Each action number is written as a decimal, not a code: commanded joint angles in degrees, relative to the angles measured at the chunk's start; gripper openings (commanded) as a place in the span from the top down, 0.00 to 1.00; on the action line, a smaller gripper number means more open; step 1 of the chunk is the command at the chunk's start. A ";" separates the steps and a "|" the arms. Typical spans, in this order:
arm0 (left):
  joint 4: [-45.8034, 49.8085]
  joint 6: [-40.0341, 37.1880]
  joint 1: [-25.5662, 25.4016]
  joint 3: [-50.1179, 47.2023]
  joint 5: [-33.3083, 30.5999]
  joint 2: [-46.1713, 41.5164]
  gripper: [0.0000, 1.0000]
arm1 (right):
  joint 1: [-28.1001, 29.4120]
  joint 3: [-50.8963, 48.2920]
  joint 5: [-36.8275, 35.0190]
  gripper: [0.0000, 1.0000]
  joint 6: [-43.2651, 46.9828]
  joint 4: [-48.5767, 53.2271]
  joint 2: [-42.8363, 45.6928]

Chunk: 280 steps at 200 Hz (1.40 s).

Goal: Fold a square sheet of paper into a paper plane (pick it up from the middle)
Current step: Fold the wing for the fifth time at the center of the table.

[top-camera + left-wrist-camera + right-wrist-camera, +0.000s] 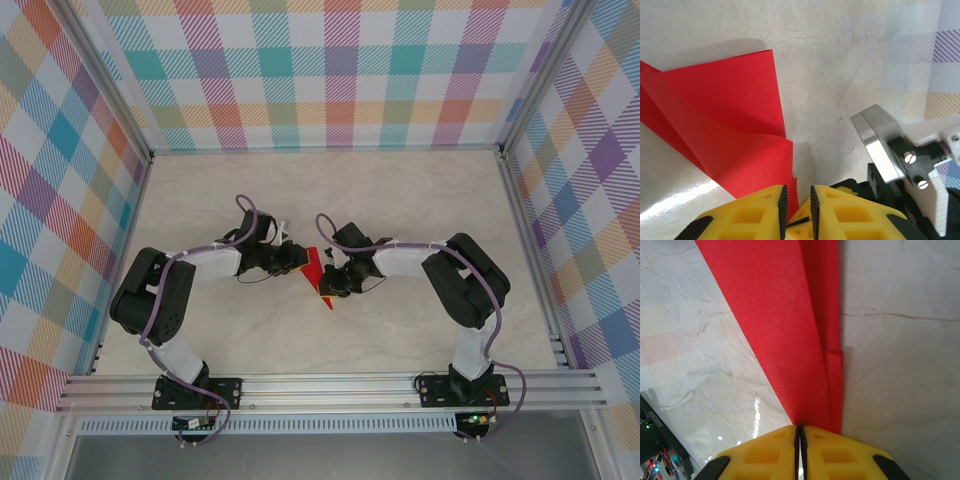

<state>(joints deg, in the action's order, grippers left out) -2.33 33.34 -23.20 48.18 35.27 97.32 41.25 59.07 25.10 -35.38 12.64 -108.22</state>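
Observation:
The red sheet of paper [318, 274] is folded into a narrow, layered, pointed shape and hangs just above the table's middle, between the two grippers. My right gripper [330, 284] comes in from the right. In the right wrist view its yellow jaws [800, 428] are pressed together on the near end of the paper [790, 315], whose creased layers run straight away from them. My left gripper [299, 262] is at the paper's left side. Its jaws [797, 192] stand slightly apart, with a lower corner of the paper [730, 130] in the gap, next to the left pad.
The marble-patterned table [400, 190] lies under both arms, ringed by checked walls. A metal rail [330, 388] runs along the near edge. The right arm's silver and black wrist parts [890, 150] sit close beside my left gripper.

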 commanded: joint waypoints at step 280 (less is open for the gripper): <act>3.82 -7.97 -0.96 6.26 -15.25 7.80 0.84 | -0.39 -2.54 -4.19 0.87 -1.19 8.68 -4.19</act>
<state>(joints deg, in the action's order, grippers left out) -0.89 28.25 -24.27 51.55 26.65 103.94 40.60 59.05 26.41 -38.68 12.73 -108.84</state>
